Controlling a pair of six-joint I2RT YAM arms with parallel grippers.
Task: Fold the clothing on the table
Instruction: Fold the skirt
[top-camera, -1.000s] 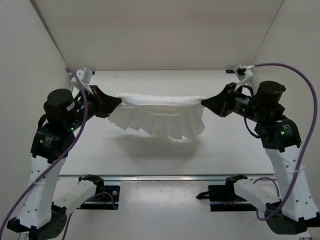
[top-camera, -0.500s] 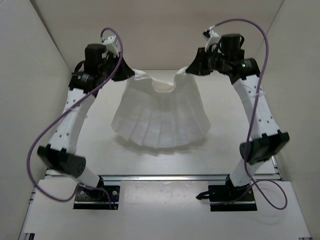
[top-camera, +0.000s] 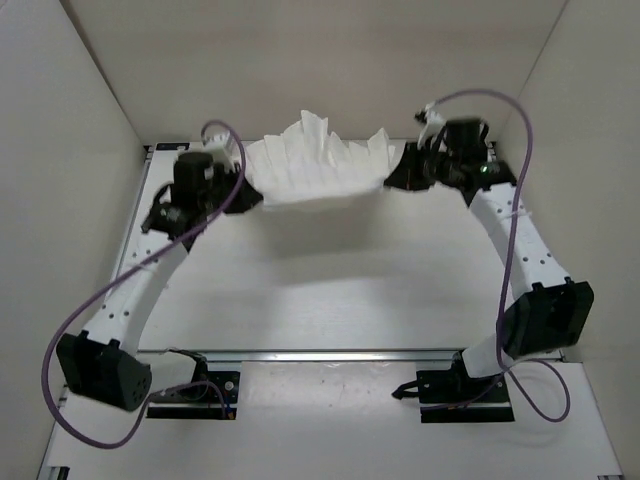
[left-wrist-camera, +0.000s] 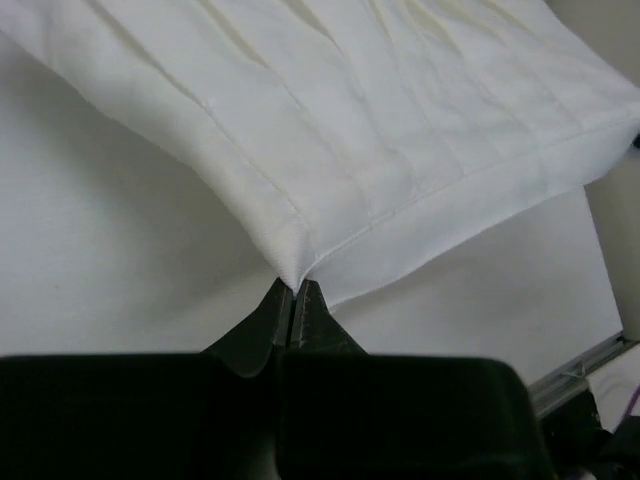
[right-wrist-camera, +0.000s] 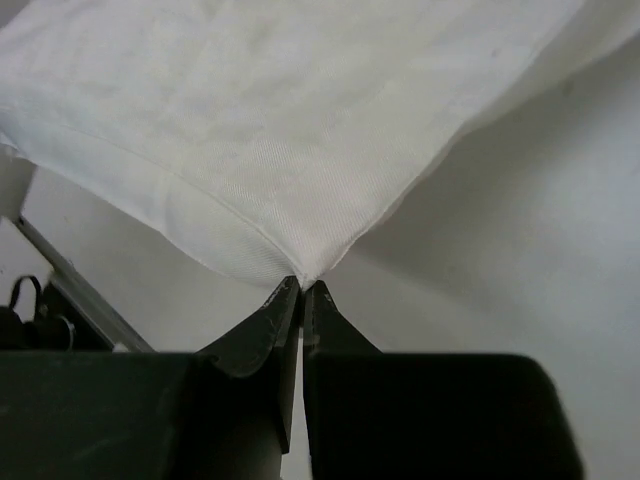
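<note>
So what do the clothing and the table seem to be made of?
The clothing: thin white woven fabric, matte, probably cotton; fine weave, stitched hem and pleats show. The table: smooth matte white board, maybe laminate; metal rail along its near edge.

Bare white surroundings
Matte back wall (top-camera: 320, 70) meets left wall (top-camera: 60, 150) and right wall (top-camera: 600, 110) at sharp corners, under soft even light
</note>
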